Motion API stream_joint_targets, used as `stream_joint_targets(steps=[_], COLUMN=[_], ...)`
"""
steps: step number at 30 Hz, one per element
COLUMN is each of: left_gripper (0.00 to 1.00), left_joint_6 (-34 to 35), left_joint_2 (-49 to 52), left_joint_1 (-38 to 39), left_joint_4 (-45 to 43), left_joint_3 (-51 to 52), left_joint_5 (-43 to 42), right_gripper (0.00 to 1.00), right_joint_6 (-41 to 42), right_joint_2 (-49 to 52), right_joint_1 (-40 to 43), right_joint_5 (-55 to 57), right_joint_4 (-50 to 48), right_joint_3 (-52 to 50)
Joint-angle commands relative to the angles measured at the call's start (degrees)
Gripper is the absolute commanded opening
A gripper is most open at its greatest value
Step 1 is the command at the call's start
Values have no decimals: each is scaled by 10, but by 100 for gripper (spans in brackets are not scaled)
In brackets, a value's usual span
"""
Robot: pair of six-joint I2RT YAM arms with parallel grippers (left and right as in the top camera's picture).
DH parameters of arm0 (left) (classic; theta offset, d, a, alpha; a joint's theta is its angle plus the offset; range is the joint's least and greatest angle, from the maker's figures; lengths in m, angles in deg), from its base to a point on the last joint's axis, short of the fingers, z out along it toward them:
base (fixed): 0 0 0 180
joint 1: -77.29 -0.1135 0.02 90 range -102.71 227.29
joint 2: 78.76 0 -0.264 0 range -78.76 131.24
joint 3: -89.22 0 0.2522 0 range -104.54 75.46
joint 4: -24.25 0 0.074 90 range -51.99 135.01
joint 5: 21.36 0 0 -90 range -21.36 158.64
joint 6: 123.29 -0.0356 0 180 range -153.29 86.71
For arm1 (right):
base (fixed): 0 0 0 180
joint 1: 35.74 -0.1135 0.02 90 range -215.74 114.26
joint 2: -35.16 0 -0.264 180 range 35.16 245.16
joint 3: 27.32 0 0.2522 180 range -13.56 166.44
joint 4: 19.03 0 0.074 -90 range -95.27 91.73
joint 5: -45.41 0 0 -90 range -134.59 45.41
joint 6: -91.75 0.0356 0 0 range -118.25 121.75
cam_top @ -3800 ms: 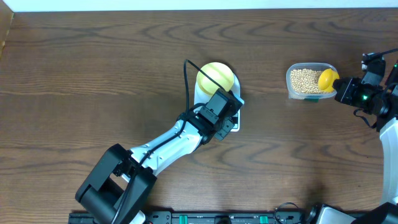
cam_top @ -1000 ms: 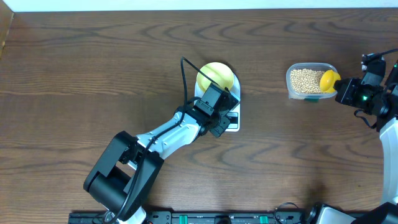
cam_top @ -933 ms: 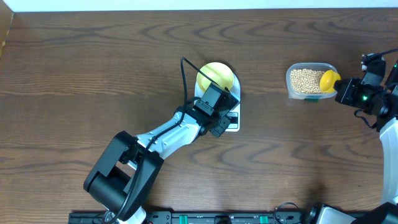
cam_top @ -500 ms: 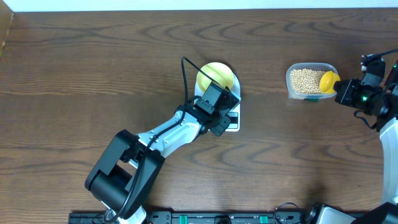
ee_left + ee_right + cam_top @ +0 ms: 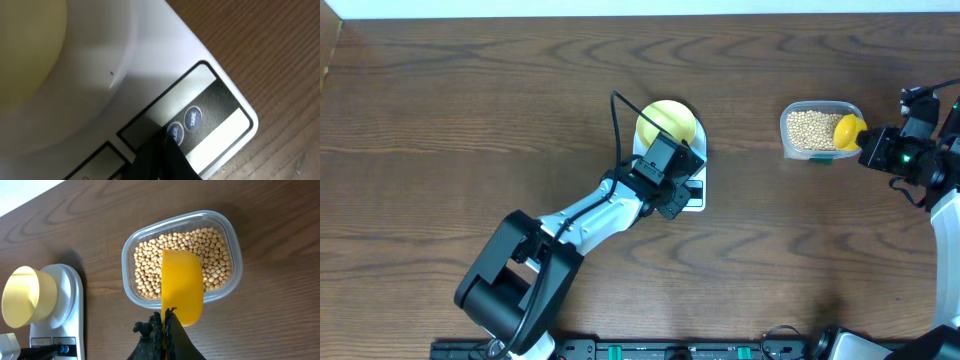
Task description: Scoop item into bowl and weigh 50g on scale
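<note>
We are judging the task barely begun: our left gripper [image 5: 166,141], closed on nothing, is touching a button [image 5: 174,133] of the scale [image 5: 150,75], the bowl [image 5: 666,122] is standing empty on it, and our right gripper [image 5: 165,317] is clamping the yellow scoop [image 5: 182,280] over the beans [image 5: 150,265] in the tub [image 5: 235,255] at the right.

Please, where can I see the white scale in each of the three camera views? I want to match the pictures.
Overhead: the scale lies near the centre of the picture.
Left wrist: the scale fills most of the picture, with its buttons at lower centre.
Right wrist: the scale is in the lower left corner.
Shared landmark: the pale yellow bowl that stands on it.
</note>
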Motion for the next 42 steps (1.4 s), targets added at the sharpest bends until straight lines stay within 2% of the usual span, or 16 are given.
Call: stream_joint_targets(steps=[1, 14, 20, 42], left_gripper=[7, 7, 8, 8], left_joint_6=[-8, -7, -8, -8], left_joint_2=[-21, -72, -73, -61], left_joint_1=[-3, -3, -3, -5], left_joint_4=[7, 9, 33, 17], left_joint_3=[14, 14, 14, 14], left_joint_5=[5, 5, 5, 6], right_gripper=[1, 1, 1, 1], right_joint_6=[-9, -9, -9, -8], right_joint_2=[-10, -10, -10, -3], right_joint_1=[-3, -3, -3, -3], right_joint_5=[1, 14, 14, 19], right_joint_4=[0, 1, 1, -14], right_joint_3=[7, 7, 7, 7])
